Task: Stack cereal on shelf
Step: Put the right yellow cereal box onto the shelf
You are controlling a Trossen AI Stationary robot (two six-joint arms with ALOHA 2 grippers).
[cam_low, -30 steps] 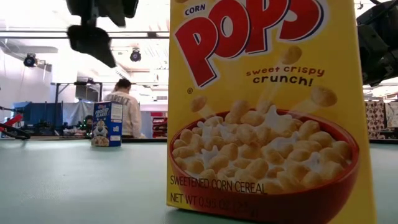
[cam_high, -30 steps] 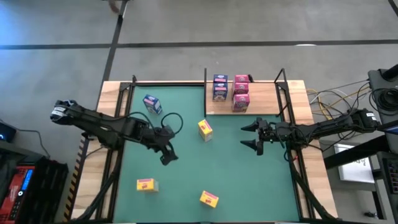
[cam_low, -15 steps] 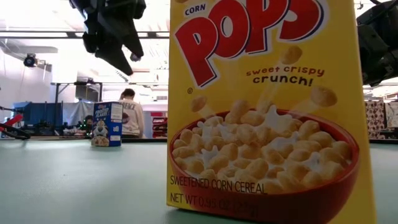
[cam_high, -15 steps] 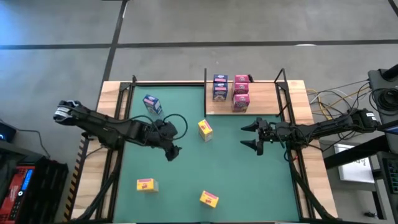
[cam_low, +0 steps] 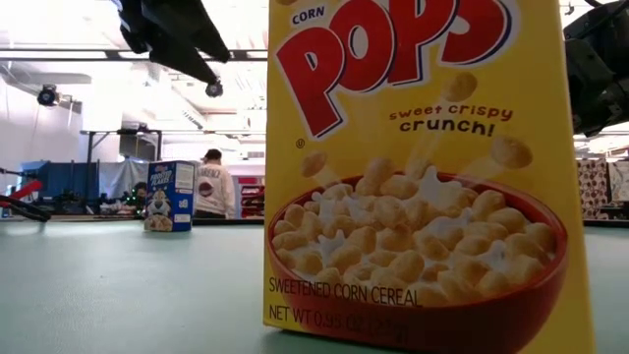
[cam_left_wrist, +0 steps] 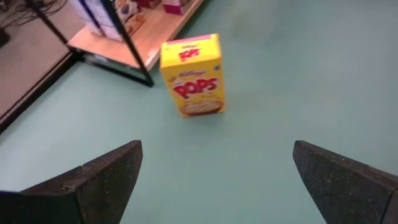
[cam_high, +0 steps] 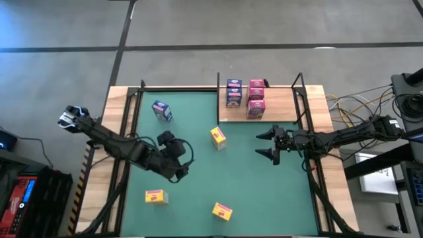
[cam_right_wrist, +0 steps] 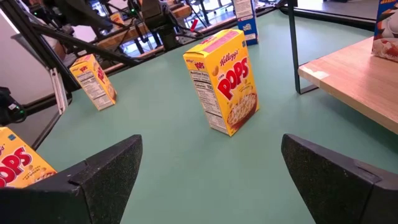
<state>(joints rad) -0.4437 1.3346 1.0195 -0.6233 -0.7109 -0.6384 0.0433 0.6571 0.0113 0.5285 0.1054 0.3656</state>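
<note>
Cereal boxes [cam_high: 218,137] scattered, five on the shelf [cam_high: 281,104]

We see both end effectors, left [cam_high: 177,170] and right [cam_high: 266,145], spread (holding nothing) over the counter [cam_high: 244,192].

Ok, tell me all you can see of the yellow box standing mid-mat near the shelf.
The yellow Corn Pops box is small printed cardboard with a pink top edge, red lettering and a cereal-bowl picture. It stands upright on the green mat, just off the shelf corner, between both open grippers. Nothing touches it but the mat.
</note>
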